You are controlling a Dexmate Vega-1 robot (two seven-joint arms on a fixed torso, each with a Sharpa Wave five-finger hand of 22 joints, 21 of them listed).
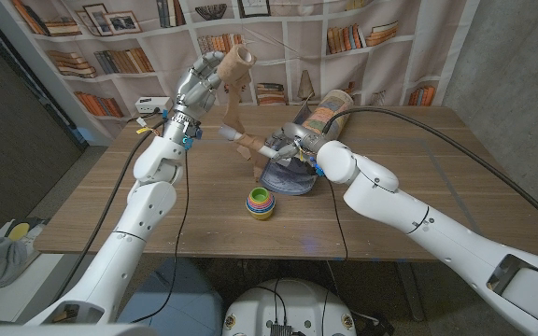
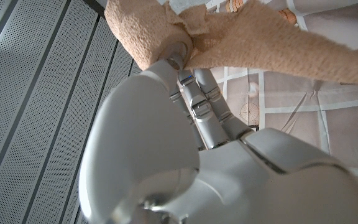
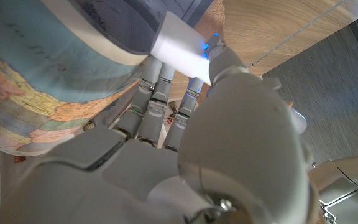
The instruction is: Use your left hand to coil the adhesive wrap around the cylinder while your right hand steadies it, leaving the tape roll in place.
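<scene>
the cylinder (image 1: pixel 330 114) lies on its side just behind the blue cloth (image 1: pixel 288 177), our right hand (image 1: pixel 292 149) gripping a white tube. our left hand (image 1: pixel 197 86) holds the tape roll (image 1: pixel 233 63) raised well left of it, one strip paid out toward the tube; we judge coiling barely begun.

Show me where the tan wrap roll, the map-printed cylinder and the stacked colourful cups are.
tan wrap roll (image 1: pixel 234 63): head view, its side, held up by the left hand.
map-printed cylinder (image 1: pixel 330 109): head view, its printed side.
stacked colourful cups (image 1: pixel 260 203): head view, the top rim.
</scene>
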